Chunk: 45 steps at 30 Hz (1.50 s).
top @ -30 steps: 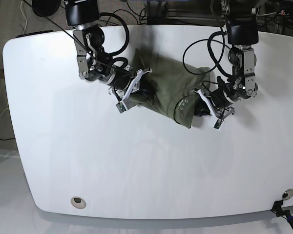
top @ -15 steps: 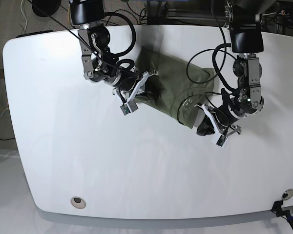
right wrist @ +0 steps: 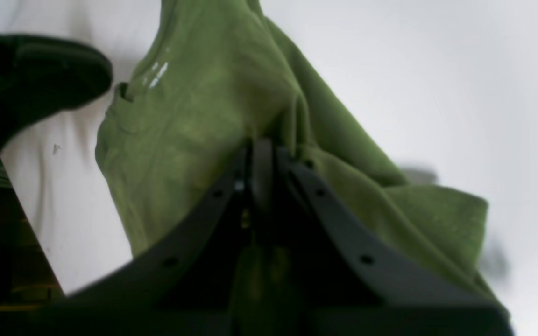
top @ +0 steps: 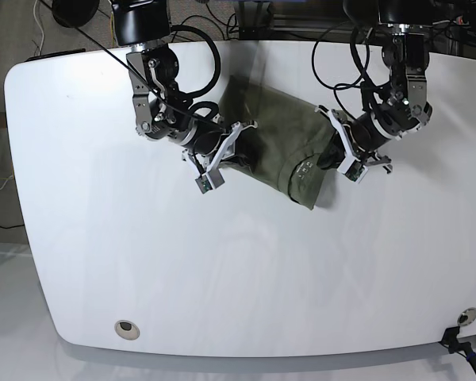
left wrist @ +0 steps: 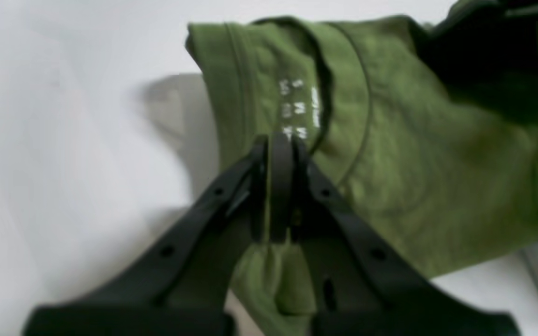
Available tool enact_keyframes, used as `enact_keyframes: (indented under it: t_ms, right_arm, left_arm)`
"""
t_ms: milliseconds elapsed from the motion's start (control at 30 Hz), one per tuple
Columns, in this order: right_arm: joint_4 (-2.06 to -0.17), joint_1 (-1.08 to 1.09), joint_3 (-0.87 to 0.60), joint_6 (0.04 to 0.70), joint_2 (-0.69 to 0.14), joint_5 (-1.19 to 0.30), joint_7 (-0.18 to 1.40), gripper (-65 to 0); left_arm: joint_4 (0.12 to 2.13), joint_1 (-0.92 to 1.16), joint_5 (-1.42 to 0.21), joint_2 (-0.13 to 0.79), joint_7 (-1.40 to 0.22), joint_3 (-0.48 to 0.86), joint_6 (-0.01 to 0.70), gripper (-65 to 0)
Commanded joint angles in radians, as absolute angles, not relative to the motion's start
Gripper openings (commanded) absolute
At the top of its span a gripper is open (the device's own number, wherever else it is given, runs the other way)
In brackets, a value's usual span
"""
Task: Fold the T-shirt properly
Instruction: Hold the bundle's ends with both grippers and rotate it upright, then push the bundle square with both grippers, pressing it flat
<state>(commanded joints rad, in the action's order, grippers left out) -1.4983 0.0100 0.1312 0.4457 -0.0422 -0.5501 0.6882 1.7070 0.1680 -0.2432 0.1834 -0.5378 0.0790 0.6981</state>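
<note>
An olive T-shirt (top: 279,143) lies bunched on the white table (top: 222,278), stretched between two grippers. The left gripper (top: 351,155), clenched on cloth, has swung back up beside the collar since a moment ago, so folding continues. The right gripper (top: 222,155) stays clamped. The left wrist view shows the collar label (left wrist: 299,109).

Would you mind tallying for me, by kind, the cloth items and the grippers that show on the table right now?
T-shirt: 1
Grippers: 2, the left gripper and the right gripper, each with jaws closed on T-shirt fabric
Total: 3
</note>
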Motion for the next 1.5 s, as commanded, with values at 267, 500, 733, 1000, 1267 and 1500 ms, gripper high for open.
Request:
enact_keyframes:
  t_ms: [267, 500, 733, 1000, 1267, 1500]
  right_arm:
    - [-1.497, 0.010, 0.130, 0.446, -0.042, -0.549, 0.687, -65.0]
    - [-1.426, 0.027, 0.130, 0.446, -0.062, -0.549, 0.647, -65.0]
    - [-1.414, 0.021, 0.128, 0.446, -0.101, -0.552, 0.630, -65.0]
    - [-1.429, -0.024, 0.091, 0.446, -0.102, -0.559, 0.630, -65.0]
    - [-1.471, -0.047, 0.094, 0.446, -0.036, -0.558, 0.636, -65.0]
    - [-1.471, -0.054, 0.096, 0.446, -0.015, -0.553, 0.636, -65.0]
  left_arm:
    - [1.598, 0.174, -0.242, 0.182, -0.538, 0.076, 0.698, -65.0]
    - [1.411, 0.068, -0.242, 0.182, -0.535, 0.064, 0.698, -65.0]
    - [1.267, -0.088, -0.237, 0.183, -0.533, 0.005, 0.698, -65.0]
    - [1.136, -0.266, -0.236, 0.183, -0.533, -0.074, 0.698, -65.0]
    - [1.133, -0.275, -0.240, 0.183, -0.467, -0.108, 0.698, -65.0]
    - [1.138, -0.257, -0.243, 0.182, -0.463, -0.107, 0.698, -65.0]
